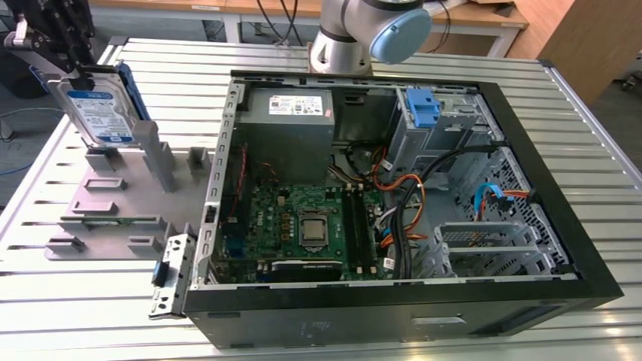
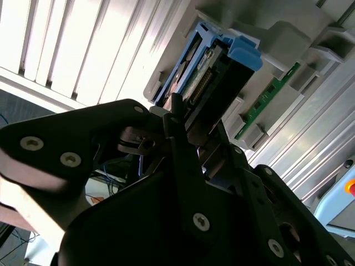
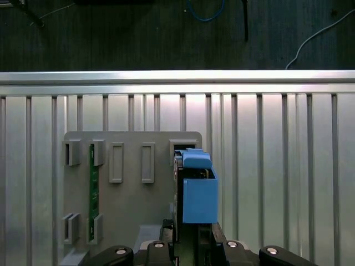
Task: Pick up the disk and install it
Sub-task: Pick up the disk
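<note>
Holding steady at the exterior view's left, the black gripper (image 1: 72, 69) is clamped shut on the top edge of the flat silver metal disk (image 1: 95, 109) with the white-and-blue label and blue side rails. It's upright over the grey slotted fixture plate (image 1: 131, 197), beside the open black computer case (image 1: 401, 301). Can't tell if it's touching the posts.

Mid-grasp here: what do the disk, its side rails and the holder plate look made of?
The disk: silver metal casing, dull sheen, under a white-and-blue label, likely paper. The side rails: blue plastic, probably moulded; even matte colour. The holder plate: matte grey with blocky slots; plastic or painted metal, unclear.
</note>
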Available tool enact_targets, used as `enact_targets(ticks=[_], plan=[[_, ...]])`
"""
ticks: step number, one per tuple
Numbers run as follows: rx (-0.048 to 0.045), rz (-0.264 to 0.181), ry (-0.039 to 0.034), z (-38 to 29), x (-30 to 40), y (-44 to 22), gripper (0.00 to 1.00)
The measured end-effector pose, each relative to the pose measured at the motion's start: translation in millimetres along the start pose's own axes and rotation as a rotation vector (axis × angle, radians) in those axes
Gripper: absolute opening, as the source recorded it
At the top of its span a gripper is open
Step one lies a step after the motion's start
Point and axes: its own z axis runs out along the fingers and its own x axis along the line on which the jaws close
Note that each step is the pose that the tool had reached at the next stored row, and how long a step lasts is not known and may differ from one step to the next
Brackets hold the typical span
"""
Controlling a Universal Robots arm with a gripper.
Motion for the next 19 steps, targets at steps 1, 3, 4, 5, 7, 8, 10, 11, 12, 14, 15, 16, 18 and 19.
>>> enact_targets(ticks=[1,3,4,5,7,8,10,11,12,14,15,16,18,19], plan=[[0.0002,0.0,-0.0001,0.0,0.0,0.0,0.35],[-0.0001,0.0,0.0001,-0.2,0.0,0.0,0.35],[-0.0001,0.0,0.0001,-0.2,0.0,0.0,0.35],[0.0,0.0,0.0,-0.2,0.0,0.0,0.35],[-0.0003,0.0,0.0001,-0.6,0.0,0.0,0.35],[-0.0005,0.0,0.0003,-1.2,0.0,0.0,0.35],[-0.0003,0.0,0.0002,-2.5,-0.1,-0.1,0.35],[-0.0002,0.0,0.0001,-3.3,-0.1,0.0,0.35],[-0.0002,0.0,0.0001,-4.2,-0.1,0.0,0.35],[-0.0003,0.0,0.0001,-5.9,-0.1,0.0,0.35],[-0.0001,0.0,0.0001,-6.7,-0.1,0.0,0.35],[-0.0001,0.0,0.0001,-7.5,-0.2,0.0,0.35],[0.0,0.0,0.0,-9.0,-0.2,0.0,0.35],[-0.0001,0.0,0.0001,-9.7,-0.2,0.0,0.35]])
